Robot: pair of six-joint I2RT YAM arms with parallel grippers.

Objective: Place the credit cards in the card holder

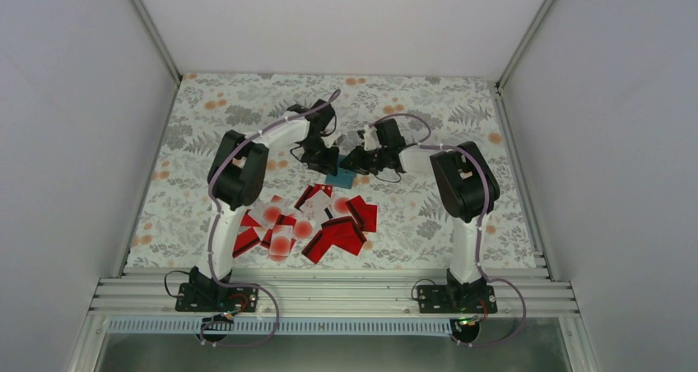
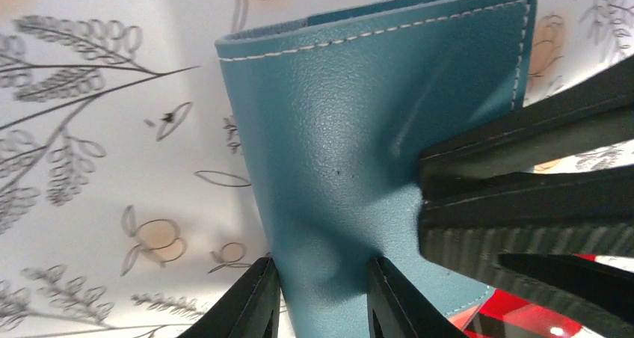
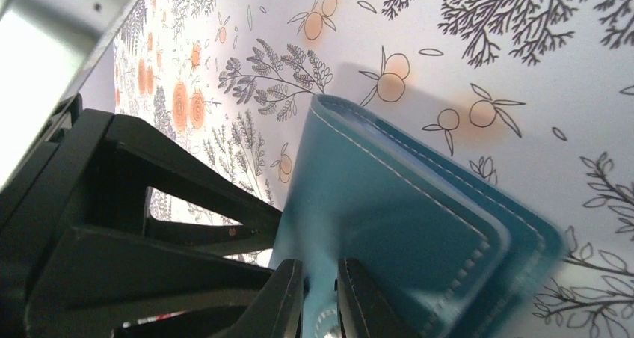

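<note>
Clearly, only the right fingers point(image 3: 288, 300) clamped the card holder point(image 2: 336, 143); uneven pulling could tear it loose.

card holder point(image 1: 339, 177): mostly hidden in top view | credit cards point(image 2: 502, 317): cropped by left wrist view's bottom edge

Teal-blue stitched folding card holder point(image 3: 389, 218) tilted in front of white floral-print table cover point(image 3: 523, 69), layered edges showing at lower right. Lower edge pinched between black fingers of right gripper point(image 3: 320, 278), jaws nearly closed. Black left gripper point(image 3: 269, 237) at frame left, tips touching holder's left edge.
</note>
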